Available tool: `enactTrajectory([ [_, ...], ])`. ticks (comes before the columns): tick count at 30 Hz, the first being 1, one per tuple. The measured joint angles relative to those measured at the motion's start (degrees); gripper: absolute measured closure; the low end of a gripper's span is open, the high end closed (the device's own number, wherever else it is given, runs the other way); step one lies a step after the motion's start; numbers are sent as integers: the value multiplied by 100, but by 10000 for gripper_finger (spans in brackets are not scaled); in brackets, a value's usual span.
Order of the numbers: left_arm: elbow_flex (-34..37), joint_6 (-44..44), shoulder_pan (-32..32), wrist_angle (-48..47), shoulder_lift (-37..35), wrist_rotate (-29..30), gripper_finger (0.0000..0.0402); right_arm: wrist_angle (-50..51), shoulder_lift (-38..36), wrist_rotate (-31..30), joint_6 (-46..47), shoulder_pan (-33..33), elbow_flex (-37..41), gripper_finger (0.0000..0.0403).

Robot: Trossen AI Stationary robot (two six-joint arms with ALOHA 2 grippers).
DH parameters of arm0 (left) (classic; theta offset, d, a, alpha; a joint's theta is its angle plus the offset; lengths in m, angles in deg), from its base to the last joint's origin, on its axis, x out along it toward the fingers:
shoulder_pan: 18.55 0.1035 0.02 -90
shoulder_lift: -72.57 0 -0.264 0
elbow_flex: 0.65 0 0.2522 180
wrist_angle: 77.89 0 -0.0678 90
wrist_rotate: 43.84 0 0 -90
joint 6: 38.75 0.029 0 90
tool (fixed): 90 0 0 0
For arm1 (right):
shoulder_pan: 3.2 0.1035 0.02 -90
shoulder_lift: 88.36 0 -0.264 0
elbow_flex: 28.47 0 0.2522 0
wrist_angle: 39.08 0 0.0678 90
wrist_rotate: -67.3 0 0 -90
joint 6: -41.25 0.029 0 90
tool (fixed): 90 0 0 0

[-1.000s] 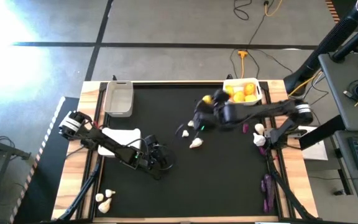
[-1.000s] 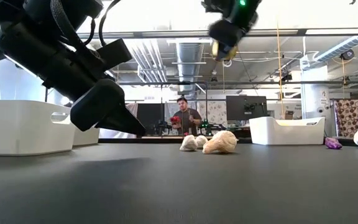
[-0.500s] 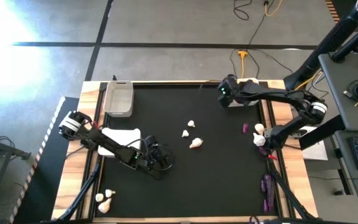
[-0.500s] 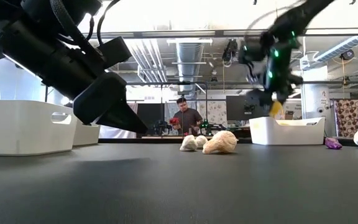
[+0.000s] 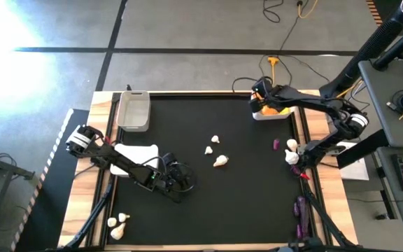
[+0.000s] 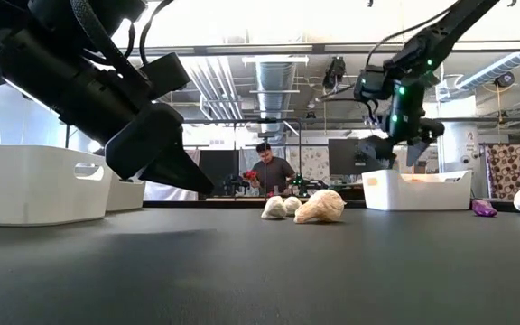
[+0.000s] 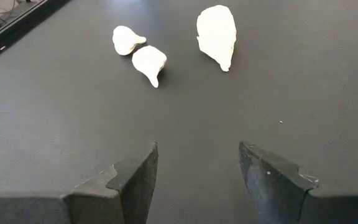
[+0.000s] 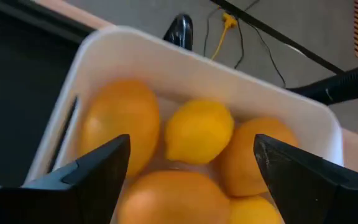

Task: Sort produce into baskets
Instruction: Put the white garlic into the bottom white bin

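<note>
My right gripper [image 5: 261, 94] is open and empty over the white basket [image 5: 289, 114] at the table's far right. The basket holds several orange citrus fruits [image 8: 120, 124] and a yellow one [image 8: 197, 132], which lies right below the fingers. My left gripper [image 7: 197, 165] is open and empty, low over the black mat left of centre [image 5: 180, 180]. It points at three whitish garlic bulbs [image 7: 217, 34] [image 7: 149, 62] [image 7: 127, 38] that lie on the mat's middle [image 5: 220, 161].
A greyish basket [image 5: 133, 110] stands at the far left, and a white basket [image 5: 135, 155] sits under my left arm. Garlic [image 5: 292, 150] and a purple piece [image 5: 276, 144] lie at the right edge, eggplants [image 5: 300, 210] at the near right, and garlic [image 5: 119, 224] at the near left.
My right gripper has carried a yellow citrus fruit from above the mat's middle toward the far right, come down over the white basket and let it go. The fruit now lies among the oranges.
</note>
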Motion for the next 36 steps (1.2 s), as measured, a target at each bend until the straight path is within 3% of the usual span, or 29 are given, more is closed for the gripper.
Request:
enactTrajectory([
  [4,2,56,0,15,0,3,192,270,-243,519,-8,402,-364,59],
  [8,2,195,7,102,0,4,192,14,-640,1152,-11,1331,-404,63],
  [17,4,445,17,576,3,20,192,-934,-682,1353,-299,4283,281,78],
  [22,4,487,25,844,158,48,192,-1499,-147,1361,-291,5346,510,77],
  [27,4,482,44,915,242,55,192,-1917,393,1325,-294,5630,508,77],
  [36,4,834,48,1576,506,66,192,-1954,1168,1313,-533,5363,484,78],
])
